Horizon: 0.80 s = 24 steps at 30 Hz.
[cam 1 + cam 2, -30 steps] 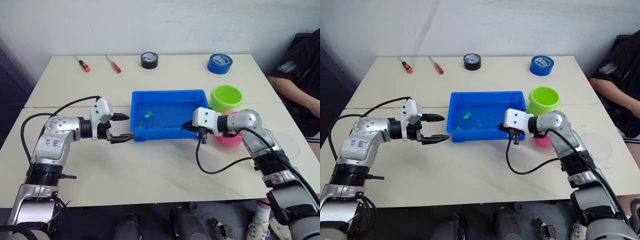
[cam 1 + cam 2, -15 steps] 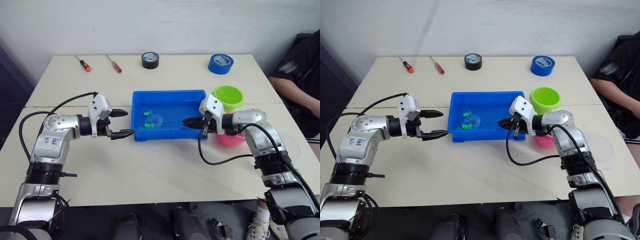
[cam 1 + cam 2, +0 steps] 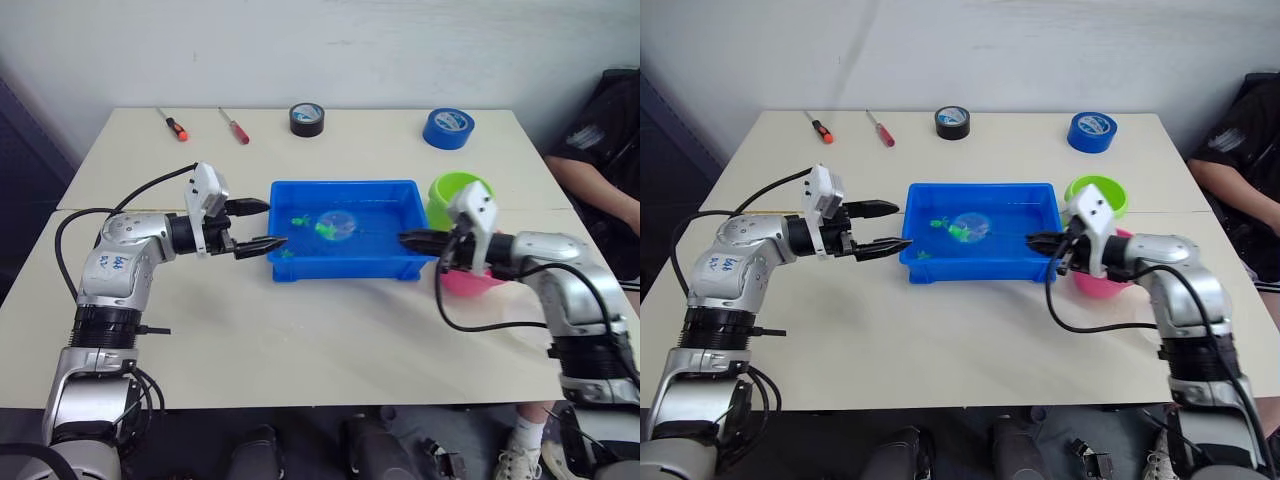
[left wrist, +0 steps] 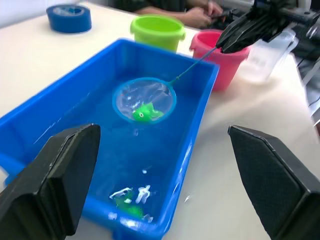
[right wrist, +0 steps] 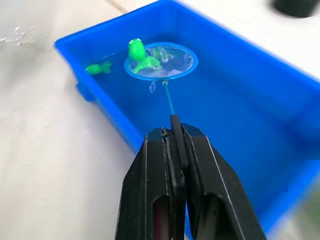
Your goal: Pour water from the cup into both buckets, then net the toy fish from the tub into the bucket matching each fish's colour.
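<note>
Cream table [image 3: 330, 330] against white wall [image 3: 330, 50]

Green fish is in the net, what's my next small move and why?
Probably swing the right pincer, shut on the net handle, toward the green bucket: a green fish sits in the hoop, raised and dripping over the tub.

The tub [image 3: 345, 262] is sitting mid-surface [image 3: 300, 340]; both buckets [image 3: 455, 193] are standing right of it, tape rolls [image 3: 307, 119] lying behind.
</note>
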### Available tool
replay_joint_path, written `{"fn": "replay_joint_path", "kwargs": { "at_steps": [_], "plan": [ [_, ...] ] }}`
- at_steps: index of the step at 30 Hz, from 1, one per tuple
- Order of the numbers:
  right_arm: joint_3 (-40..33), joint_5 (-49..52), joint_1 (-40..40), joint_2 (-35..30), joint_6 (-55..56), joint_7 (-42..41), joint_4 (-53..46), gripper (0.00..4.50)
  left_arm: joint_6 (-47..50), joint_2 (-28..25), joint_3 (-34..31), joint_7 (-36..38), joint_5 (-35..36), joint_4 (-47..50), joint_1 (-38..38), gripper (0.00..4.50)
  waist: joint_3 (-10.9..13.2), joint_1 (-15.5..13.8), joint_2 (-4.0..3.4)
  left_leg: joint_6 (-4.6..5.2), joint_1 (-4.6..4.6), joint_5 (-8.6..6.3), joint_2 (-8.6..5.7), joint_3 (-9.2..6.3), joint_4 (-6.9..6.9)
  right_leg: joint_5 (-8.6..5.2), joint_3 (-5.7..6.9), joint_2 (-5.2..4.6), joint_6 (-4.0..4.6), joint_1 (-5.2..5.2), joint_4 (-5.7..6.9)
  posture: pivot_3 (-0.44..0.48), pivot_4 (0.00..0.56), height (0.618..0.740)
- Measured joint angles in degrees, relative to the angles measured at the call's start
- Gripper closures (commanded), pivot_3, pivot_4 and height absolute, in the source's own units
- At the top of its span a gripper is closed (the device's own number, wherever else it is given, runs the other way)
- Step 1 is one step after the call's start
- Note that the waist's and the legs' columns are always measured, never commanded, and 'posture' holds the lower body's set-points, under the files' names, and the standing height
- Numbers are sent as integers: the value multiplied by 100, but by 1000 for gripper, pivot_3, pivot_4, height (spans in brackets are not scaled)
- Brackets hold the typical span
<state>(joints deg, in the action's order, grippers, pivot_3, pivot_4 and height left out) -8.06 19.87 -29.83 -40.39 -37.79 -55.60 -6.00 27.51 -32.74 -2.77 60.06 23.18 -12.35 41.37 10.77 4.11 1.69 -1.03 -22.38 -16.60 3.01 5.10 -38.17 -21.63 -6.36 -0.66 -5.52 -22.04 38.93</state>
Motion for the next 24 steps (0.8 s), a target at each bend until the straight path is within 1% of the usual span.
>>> {"fn": "replay_joint_path", "kwargs": {
  "at_steps": [3,7,10,12,15,18,21,24],
  "plan": [
    [-443,131,145,-262,-227,231,-329,4500,70,155,-6,-49,90,9,109,23,0,-14,0,0,2,0,-1,2,1,0,-4,3,0,0,-2,0,150,740],
    [-999,102,373,-815,-368,639,-493,4500,-25,434,136,-45,91,-36,289,23,0,-5,0,-2,2,0,-1,7,2,0,-12,8,0,1,-8,0,150,740],
    [-1148,-74,430,-1152,-226,839,-426,4500,-126,545,171,-42,87,-183,378,23,0,28,0,-2,5,0,0,10,5,0,-17,11,0,1,-10,0,150,740],
    [-1091,-367,586,-1385,173,920,-204,4500,-203,623,187,-46,77,-228,426,23,0,31,0,-2,4,1,-1,9,6,0,-16,11,0,2,-15,0,150,740],
    [-786,-1008,691,-1653,1028,1077,233,4500,-283,705,208,-57,41,-239,517,23,0,47,0,-1,5,1,-5,18,6,1,-24,10,-2,1,-18,0,150,740],
    [-197,-1842,667,-1921,2213,1304,626,4500,-316,791,228,-72,37,-230,565,23,0,72,0,-2,8,1,-4,20,7,1,-27,11,-3,0,-16,0,150,740],
    [353,-2678,525,-2118,3389,1617,1178,4500,-311,797,236,-78,37,-213,564,23,0,71,0,-3,9,2,-3,21,6,1,-27,12,-3,-2,-14,0,150,740],
    [933,-3693,286,-2470,4573,2110,1712,4500,-306,786,233,-84,37,-192,562,23,1,66,-2,-3,8,2,-5,25,7,1,-29,8,-3,-8,-11,0,150,740]
  ]
}}
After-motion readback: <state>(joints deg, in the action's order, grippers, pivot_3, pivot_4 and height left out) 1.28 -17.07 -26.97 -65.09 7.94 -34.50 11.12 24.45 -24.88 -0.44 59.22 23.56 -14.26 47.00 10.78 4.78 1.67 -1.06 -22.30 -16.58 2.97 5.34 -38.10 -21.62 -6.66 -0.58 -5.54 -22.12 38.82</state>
